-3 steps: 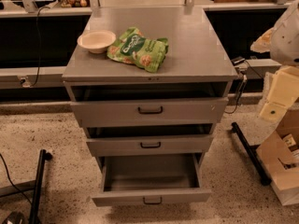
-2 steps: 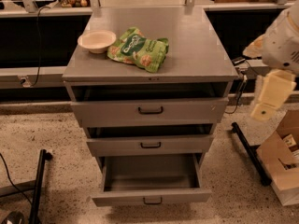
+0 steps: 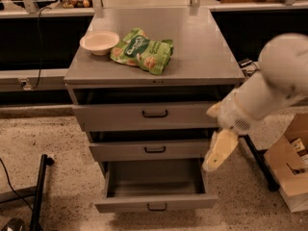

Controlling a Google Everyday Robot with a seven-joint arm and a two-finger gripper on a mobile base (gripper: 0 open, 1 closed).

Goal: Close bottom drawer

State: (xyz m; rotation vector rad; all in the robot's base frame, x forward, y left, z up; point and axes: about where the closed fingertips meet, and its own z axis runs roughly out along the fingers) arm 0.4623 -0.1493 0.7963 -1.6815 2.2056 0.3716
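The grey metal cabinet (image 3: 154, 66) has three drawers. The bottom drawer (image 3: 120, 204) is pulled far out, and I see its empty inside and its low front panel with a small black handle (image 3: 157, 207). The middle drawer (image 3: 120, 150) and the top drawer (image 3: 110, 115) each stand slightly out. My gripper (image 3: 217, 143) comes in on the white arm (image 3: 269, 90) from the right. It hangs at the cabinet's right front corner, level with the middle drawer and above the bottom drawer's right side, touching nothing that I can see.
A cream bowl (image 3: 99, 42) and a green snack bag (image 3: 143, 50) lie on the cabinet top. A cardboard box (image 3: 288, 170) stands on the floor at the right. A black stand leg (image 3: 38, 191) lies on the floor at the left. A counter with shelves runs behind.
My arm has swung left and down from the right edge, bringing the gripper to the cabinet's right front corner. The drawers have not moved.
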